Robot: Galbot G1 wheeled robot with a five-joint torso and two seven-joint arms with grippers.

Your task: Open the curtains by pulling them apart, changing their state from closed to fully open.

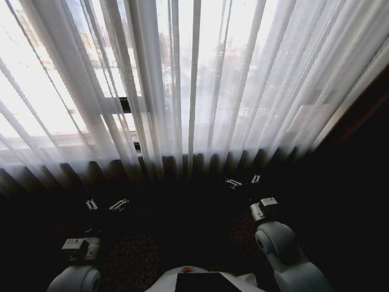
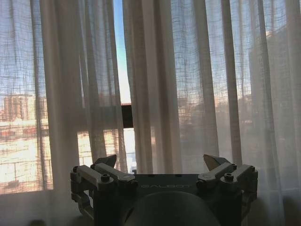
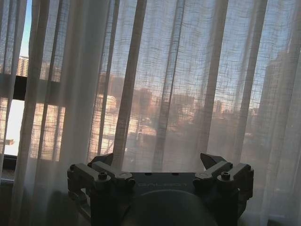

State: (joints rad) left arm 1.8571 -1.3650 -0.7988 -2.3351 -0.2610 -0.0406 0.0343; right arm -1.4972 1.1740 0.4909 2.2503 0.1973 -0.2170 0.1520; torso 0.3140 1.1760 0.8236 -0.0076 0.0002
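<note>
The sheer white pleated curtains (image 1: 194, 79) hang drawn across the window. The two panels meet left of centre, leaving only a narrow slit. My left gripper (image 1: 106, 205) is low in front of the left panel, open and holding nothing. Farther forward, my right gripper (image 1: 243, 180) is open near the hem of the right panel, apart from the fabric. In the left wrist view the open left gripper (image 2: 162, 162) faces the slit between the curtains (image 2: 197, 84). The right wrist view has the open right gripper (image 3: 160, 160) facing the curtains (image 3: 178, 70).
A black window frame bar (image 1: 124, 104) shows through the slit, and again in the left wrist view (image 2: 126, 115). A dark wall (image 1: 364, 152) borders the curtains on the right. Dark patterned carpet (image 1: 130, 255) lies under my arms.
</note>
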